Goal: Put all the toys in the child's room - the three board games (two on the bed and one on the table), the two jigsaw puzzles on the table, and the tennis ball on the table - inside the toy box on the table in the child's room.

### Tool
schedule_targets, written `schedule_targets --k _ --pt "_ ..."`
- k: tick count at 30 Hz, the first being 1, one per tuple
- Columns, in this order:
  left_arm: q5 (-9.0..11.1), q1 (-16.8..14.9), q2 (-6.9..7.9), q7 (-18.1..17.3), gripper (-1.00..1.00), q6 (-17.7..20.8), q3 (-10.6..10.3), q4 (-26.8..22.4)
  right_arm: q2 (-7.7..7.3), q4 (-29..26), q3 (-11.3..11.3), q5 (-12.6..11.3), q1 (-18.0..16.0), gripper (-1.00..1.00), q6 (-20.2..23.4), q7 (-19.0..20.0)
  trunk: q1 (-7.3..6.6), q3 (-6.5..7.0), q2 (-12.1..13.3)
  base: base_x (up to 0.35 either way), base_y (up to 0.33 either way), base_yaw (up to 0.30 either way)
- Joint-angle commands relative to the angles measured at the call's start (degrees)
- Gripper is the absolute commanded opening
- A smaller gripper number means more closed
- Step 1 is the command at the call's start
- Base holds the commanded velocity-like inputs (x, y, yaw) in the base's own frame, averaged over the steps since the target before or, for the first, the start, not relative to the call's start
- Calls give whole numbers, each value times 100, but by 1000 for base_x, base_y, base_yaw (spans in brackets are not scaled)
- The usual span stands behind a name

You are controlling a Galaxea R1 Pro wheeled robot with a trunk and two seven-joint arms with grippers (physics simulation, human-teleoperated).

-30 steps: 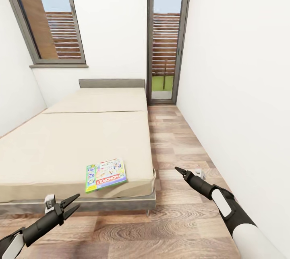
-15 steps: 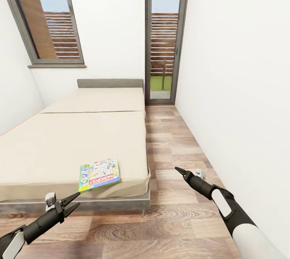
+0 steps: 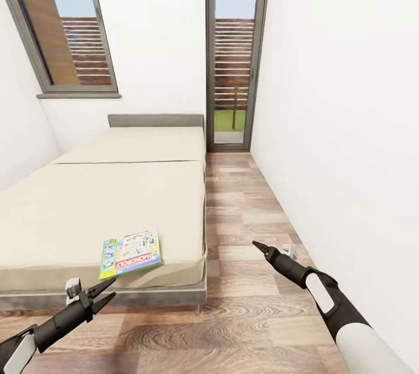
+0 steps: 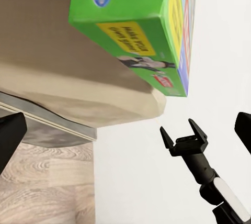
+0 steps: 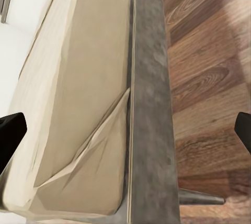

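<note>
A pale board game (image 3: 137, 253) with a red banner lies flat on the bed (image 3: 116, 199) near its foot corner. A green strip (image 3: 107, 258) runs along the box's left edge; I cannot tell whether it is a second box. The left wrist view shows the green box (image 4: 130, 9) on the mattress, in from its corner. My left gripper (image 3: 108, 292) hovers open just in front of the bed's foot, a short way below the game. My right gripper (image 3: 256, 244) hangs open over the floor to the right of the bed, its spread fingers (image 4: 196, 128) empty.
The grey bed frame (image 5: 149, 103) runs along a wooden floor aisle (image 3: 244, 211) between the bed and the white right wall (image 3: 349, 129). A glass door (image 3: 231, 53) closes the aisle's far end. A window (image 3: 64, 24) sits above the headboard side.
The whole picture has shifted left, so the camera has moved. The bed and game now sit further left in view. Both arms hold the same pose.
</note>
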Motion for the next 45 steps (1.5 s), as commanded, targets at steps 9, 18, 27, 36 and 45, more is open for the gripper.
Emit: schedule_targets --k 9,18,27,36,45 --pt "20 -3 0 -11 100 51 8 -2 1 -1 -23 -33 -1 100 47 7 -1 -5 -2 2 -5 0" --pt "19 -3 0 -11 100 51 7 -2 6 -2 -20 -26 -2 100 41 7 -111 85 198 0 0 0" --pt "21 -3 0 -11 100 51 9 -2 10 -4 -16 -17 2 100 27 7 -155 120 279 0 0 0" --pt "22 -3 0 -11 100 51 14 -2 10 -4 -15 -9 0 100 -35 7 -287 228 519 0 0 0" --pt "21 -1 0 -11 100 46 28 -2 10 -1 -15 -8 1 100 -40 7 -287 228 519 0 0 0"
